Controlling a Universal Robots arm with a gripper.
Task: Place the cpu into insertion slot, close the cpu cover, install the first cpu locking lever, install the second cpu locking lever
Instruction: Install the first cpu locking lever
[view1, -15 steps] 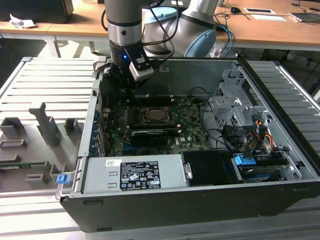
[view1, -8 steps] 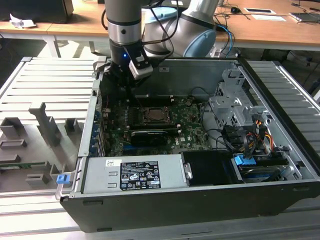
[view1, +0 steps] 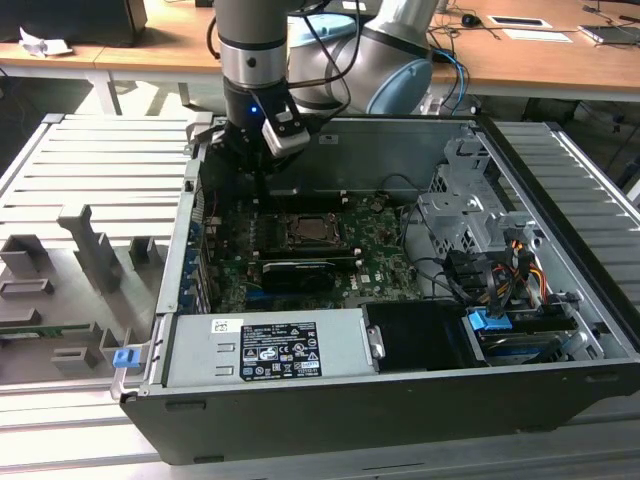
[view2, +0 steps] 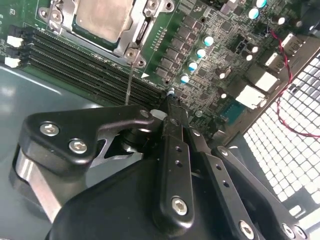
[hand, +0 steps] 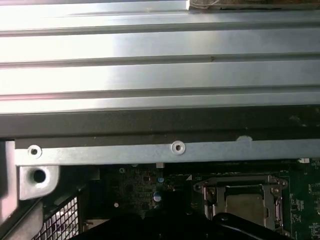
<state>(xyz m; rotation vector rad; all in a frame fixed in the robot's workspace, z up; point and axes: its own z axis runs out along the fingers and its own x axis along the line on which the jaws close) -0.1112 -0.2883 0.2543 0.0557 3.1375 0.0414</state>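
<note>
Black claw (view2: 170, 102) hovering with fingers pinched together, holding nothing, just beside the square metal-rimmed insertion slot (view2: 107, 25). Silvery-grey square cpu (view2: 102, 17) seated in that slot, thin silver cover frame (view2: 131, 47) lying down around it.

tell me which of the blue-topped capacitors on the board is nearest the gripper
The lowest of the row in the second wrist view, closest to the gripper; the other capacitors sit further up the board, away from it.

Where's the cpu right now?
The cpu sits in the insertion slot amid the green motherboard, under the closed cpu cover, just beyond the black memory slots in the second wrist view.
</note>
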